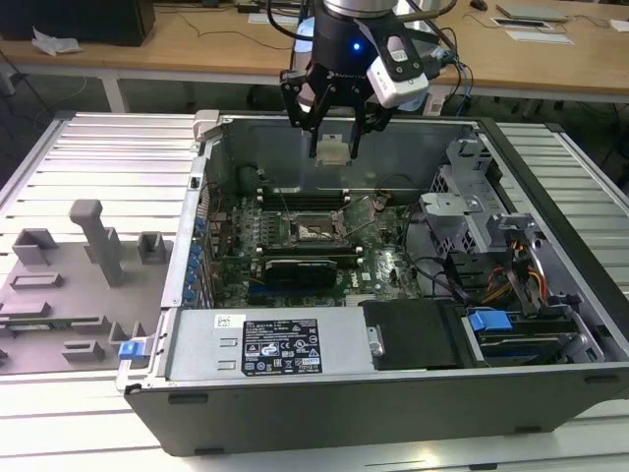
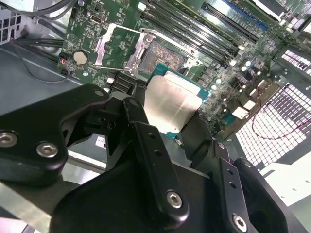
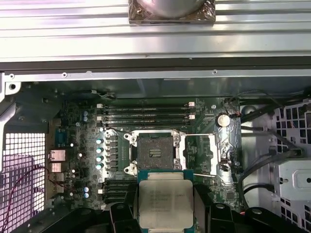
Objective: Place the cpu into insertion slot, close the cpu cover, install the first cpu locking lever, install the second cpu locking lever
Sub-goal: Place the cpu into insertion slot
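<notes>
My gripper (image 1: 332, 146) hangs over the back of the open computer case, shut on the cpu (image 1: 332, 151), a small square chip with a pale metal top. In both wrist views the cpu (image 3: 164, 200) (image 2: 171, 104) sits flat between the black fingers (image 3: 121, 213). The insertion slot (image 3: 154, 153) (image 1: 316, 230) lies uncovered on the green motherboard, below the chip and a little in front of it. Its contact field (image 2: 165, 56) is bare. The cpu cover (image 3: 204, 155) (image 2: 119, 46) is swung open to one side of the slot.
Long black memory slots (image 3: 146, 112) run behind the socket. A black graphics card (image 1: 305, 267) lies in front of it, and the power supply (image 1: 275, 344) lies nearer the front. A drive cage with cables (image 1: 472, 216) stands at the exterior view's right. Grey fixtures (image 1: 79, 285) sit outside the case at the left.
</notes>
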Available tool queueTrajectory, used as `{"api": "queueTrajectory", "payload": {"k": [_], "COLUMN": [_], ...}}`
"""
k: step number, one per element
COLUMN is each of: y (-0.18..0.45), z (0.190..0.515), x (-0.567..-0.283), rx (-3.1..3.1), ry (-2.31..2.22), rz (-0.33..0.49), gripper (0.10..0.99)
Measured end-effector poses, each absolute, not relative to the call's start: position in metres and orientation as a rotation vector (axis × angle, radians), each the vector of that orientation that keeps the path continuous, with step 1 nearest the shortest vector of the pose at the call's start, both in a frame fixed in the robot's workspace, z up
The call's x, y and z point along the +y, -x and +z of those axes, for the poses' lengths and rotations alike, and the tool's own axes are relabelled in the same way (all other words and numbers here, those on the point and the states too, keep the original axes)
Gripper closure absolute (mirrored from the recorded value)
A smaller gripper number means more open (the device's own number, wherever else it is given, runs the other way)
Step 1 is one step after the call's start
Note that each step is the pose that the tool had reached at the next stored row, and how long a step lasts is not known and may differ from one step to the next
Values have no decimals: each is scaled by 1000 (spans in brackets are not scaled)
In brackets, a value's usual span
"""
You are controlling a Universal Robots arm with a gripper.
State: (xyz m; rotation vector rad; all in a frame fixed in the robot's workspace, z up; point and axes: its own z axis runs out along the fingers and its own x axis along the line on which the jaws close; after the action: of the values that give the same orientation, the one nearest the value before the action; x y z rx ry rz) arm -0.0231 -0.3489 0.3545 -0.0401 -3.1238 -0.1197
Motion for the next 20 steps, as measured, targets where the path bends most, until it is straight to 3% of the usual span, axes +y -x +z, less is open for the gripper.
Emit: {"api": "queueTrajectory", "payload": {"k": [20], "y": [23], "z": [340], "x": [-349], "rx": [-3126], "ry": [41], "rz": [-43], "gripper": [545]}}
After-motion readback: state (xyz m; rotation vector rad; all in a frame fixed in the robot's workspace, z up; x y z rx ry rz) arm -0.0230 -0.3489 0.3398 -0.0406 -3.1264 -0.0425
